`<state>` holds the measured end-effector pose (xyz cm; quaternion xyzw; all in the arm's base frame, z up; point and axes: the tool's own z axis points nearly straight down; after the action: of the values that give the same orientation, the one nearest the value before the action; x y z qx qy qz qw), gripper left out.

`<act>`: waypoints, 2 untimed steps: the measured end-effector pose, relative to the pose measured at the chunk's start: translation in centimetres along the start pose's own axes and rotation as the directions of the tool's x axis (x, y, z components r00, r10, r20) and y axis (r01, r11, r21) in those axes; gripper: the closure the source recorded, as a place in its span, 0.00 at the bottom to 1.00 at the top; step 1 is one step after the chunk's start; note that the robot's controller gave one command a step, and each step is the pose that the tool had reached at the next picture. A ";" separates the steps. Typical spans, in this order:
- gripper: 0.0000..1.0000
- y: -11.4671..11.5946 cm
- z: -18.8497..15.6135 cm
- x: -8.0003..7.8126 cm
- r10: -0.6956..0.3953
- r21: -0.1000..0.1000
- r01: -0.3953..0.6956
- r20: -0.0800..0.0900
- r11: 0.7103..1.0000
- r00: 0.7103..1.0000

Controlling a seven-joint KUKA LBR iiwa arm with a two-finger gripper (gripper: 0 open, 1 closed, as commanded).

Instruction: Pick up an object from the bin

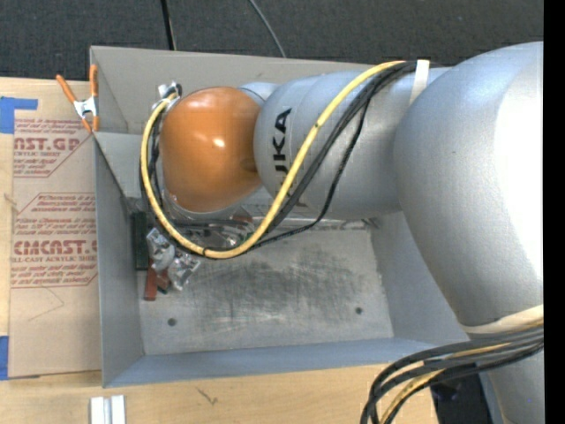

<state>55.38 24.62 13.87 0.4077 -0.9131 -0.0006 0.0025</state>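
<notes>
Where the grey metal bin (291,303) meets its left wall, at centre-left of the frame, I log the tool (172,265), low beneath the arm's orange cover (207,148).
Item: small reddish-brown piece (152,285), just beside the tool, lower left.
Item: flat black block (139,241), against the wall, just above.
Tool state, released or clenched: I cannot tell.

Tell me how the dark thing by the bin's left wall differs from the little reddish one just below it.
Colour: the dark block is near black, the reddish piece red-brown. Size: the dark block is clearly longer than the reddish piece. Both lie at the left side of the bin, close beside the gripper.
</notes>
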 end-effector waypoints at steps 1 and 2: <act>1.00 0.0 -1.7 -0.2 0.001 0.003 -0.001 0.007 1.000 1.000; 1.00 -0.1 -2.5 -0.2 0.000 0.005 0.000 0.010 1.000 1.000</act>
<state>55.58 24.76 16.33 0.4076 -0.9132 -0.0004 -0.0031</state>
